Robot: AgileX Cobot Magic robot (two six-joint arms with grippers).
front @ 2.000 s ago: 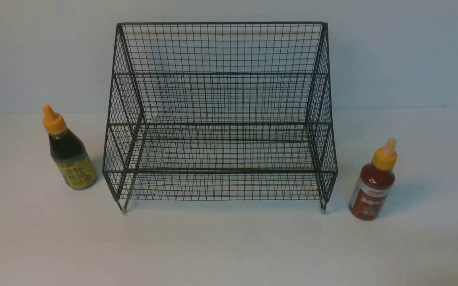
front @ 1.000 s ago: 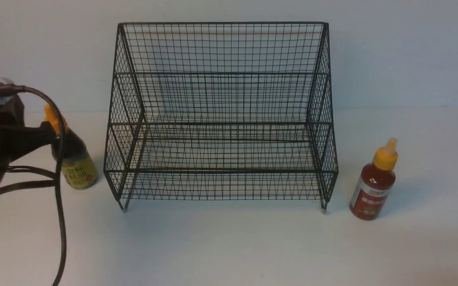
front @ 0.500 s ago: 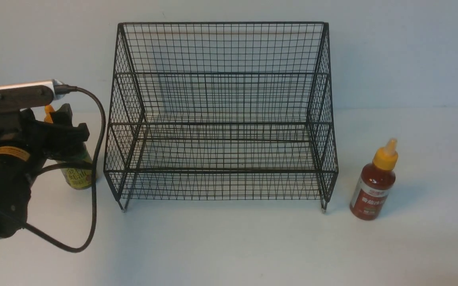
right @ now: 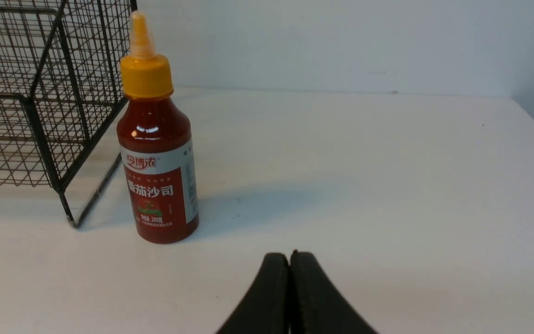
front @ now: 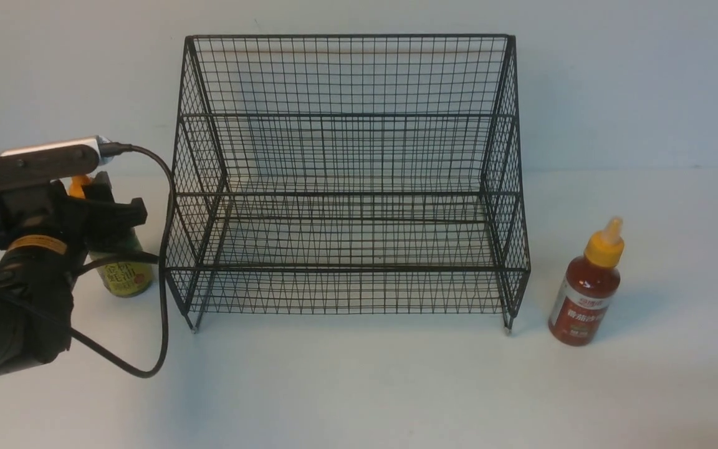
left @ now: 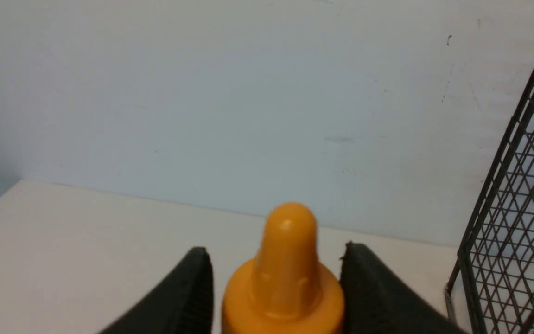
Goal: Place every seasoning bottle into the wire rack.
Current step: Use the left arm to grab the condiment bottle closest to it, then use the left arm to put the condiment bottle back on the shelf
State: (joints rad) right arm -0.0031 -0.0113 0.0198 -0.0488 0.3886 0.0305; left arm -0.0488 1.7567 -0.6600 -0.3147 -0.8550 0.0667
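Wrist view: left gripper point(left: 274, 248) flanks orange bottle point(left: 285, 292) cap, grip unclear; left arm point(front: 16, 299) blocks front view. Right gripper point(right: 290, 254) closed; red bottle point(right: 158, 185) beside rack point(front: 346, 194).

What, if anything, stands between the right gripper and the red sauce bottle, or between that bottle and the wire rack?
Nothing visible lies between the shut right gripper and the red sauce bottle, only bare table. The wire rack turns its mesh side wall to the bottle, so it probably must go in over the front.
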